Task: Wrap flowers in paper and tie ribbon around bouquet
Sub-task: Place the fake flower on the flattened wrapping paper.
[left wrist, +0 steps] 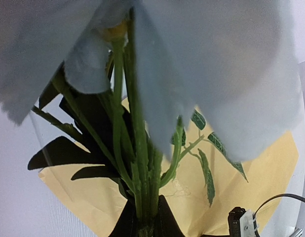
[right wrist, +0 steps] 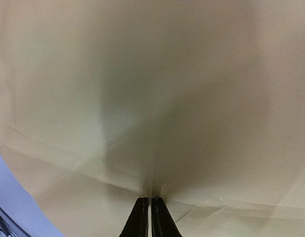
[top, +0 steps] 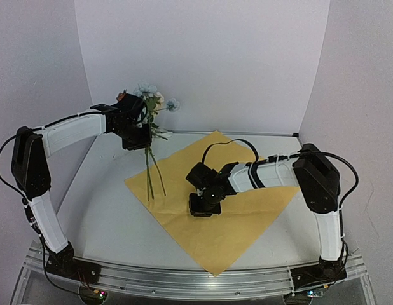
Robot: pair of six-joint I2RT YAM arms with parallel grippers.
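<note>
Left gripper (left wrist: 146,219) is clamped on the green stems of the flowers (top: 151,101), holding the bunch upright over the far left edge of the paper (top: 247,219); whether the stem ends touch the sheet is unclear. Right gripper (right wrist: 151,210), its 2 fingers pressed together, pinches a small crease near the paper's middle. The yellow sheet lies spread on the table (top: 107,216).

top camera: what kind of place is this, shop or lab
Probably a lab booth: plain white walls close in a small table, with two robot arms bolted to a metal rail.
</note>
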